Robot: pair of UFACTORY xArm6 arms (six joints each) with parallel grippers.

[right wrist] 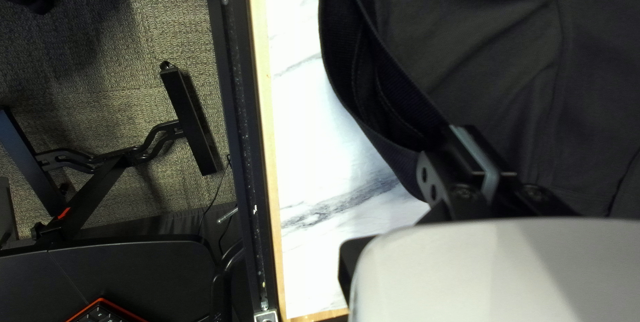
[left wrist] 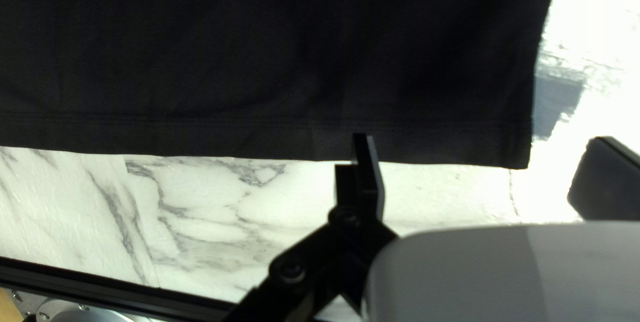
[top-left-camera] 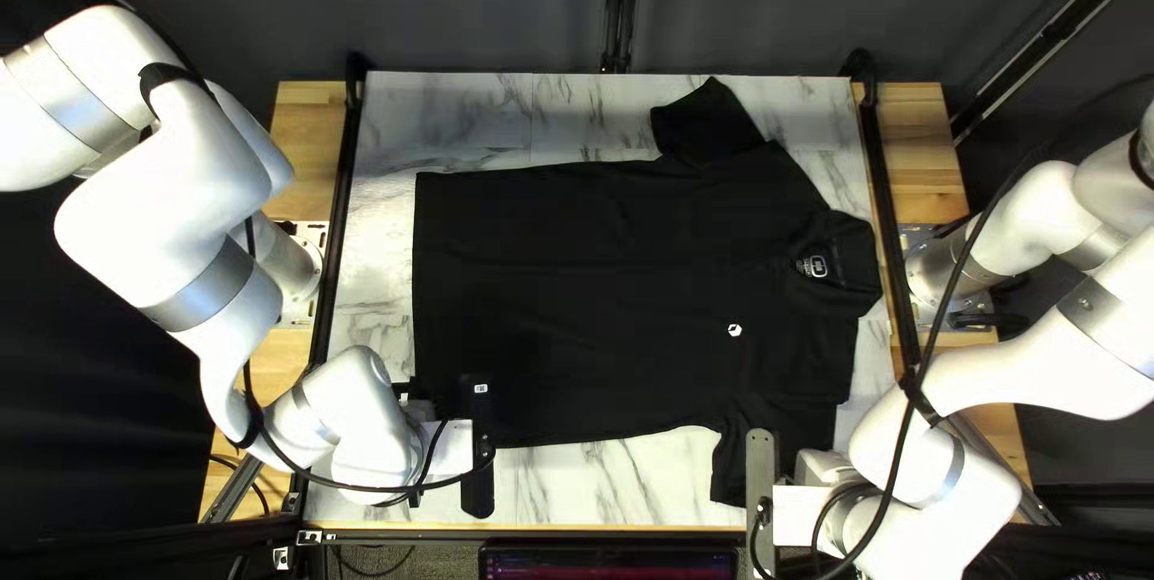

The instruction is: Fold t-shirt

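A black t-shirt lies spread out, its collar toward the right and its bottom hem toward the left of the top left view. My left gripper is over its near hem corner. In the left wrist view the shirt's hem runs ahead of my open left gripper, the corner lying between its widely parted fingers. My right gripper is at the near sleeve. In the right wrist view my right gripper is shut on the edge of the sleeve, whose opening gapes.
The shirt lies on a marble-patterned tabletop with dark rails along its left and right sides. A screen stands beyond the near edge. In the right wrist view a frame rail borders the table, with a black stand beyond it.
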